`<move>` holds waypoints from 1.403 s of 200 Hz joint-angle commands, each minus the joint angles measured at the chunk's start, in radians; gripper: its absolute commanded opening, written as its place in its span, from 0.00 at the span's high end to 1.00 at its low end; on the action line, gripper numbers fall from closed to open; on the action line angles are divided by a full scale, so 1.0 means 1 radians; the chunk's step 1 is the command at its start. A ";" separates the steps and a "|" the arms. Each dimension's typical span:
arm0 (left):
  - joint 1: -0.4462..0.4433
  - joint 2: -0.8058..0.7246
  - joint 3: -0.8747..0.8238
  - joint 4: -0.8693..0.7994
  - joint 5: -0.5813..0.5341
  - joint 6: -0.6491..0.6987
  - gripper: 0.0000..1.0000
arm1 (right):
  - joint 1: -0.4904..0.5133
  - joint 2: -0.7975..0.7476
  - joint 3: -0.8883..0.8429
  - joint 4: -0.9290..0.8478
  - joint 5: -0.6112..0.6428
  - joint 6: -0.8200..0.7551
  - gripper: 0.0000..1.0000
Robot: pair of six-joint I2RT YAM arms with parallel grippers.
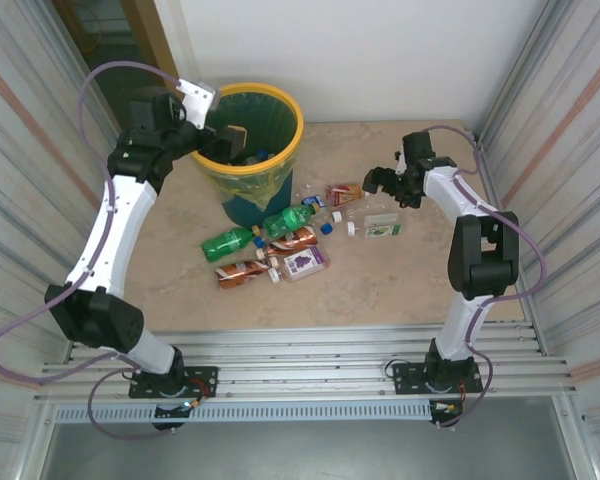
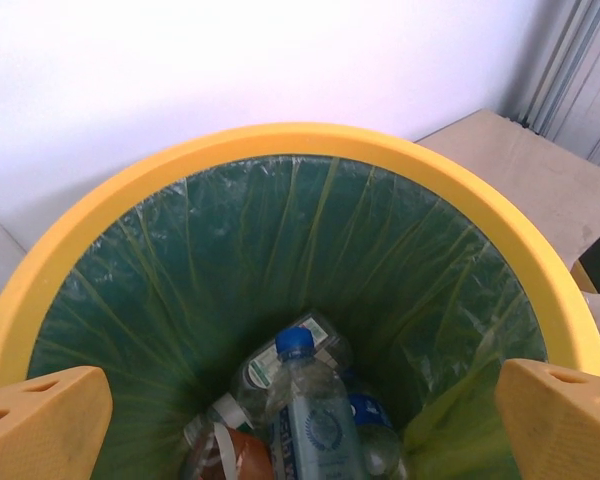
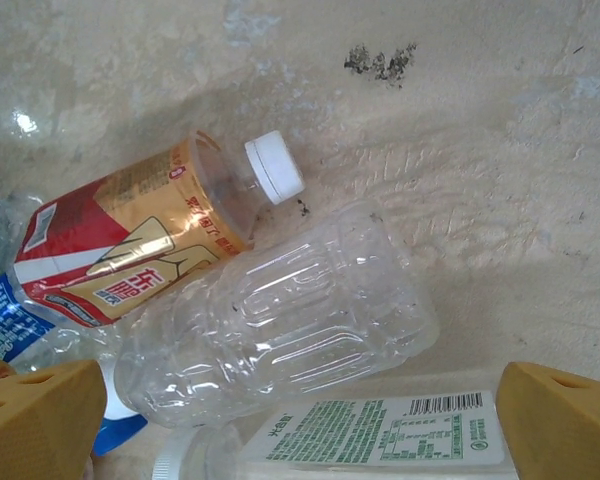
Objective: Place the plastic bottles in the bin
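Beige table [image 1: 400, 280], corrugated walls. Several plastic bottles [image 2: 315, 410] lie in the bin [image 1: 280, 105] at far left, below the left end effector [image 2: 300, 420], which is spread wide and empty. Many more litter mid-table, where the right end effector [image 3: 300, 425], wide open and empty, hovers over a clear bottle [image 3: 280, 320].

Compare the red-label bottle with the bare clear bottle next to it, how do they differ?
The red-label bottle wears a red and gold wrap; the clear bottle has no label, only moulded ribs. The red-label bottle's white cap shows plainly, pointing upper right in the right wrist view; the clear bottle's neck end is mostly hidden at lower left. Both lie on their sides, side by side on the table.
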 commanded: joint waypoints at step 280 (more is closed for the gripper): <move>-0.054 -0.251 -0.342 0.161 -0.062 -0.266 0.01 | 0.224 -0.229 -0.300 -0.133 0.020 0.115 0.01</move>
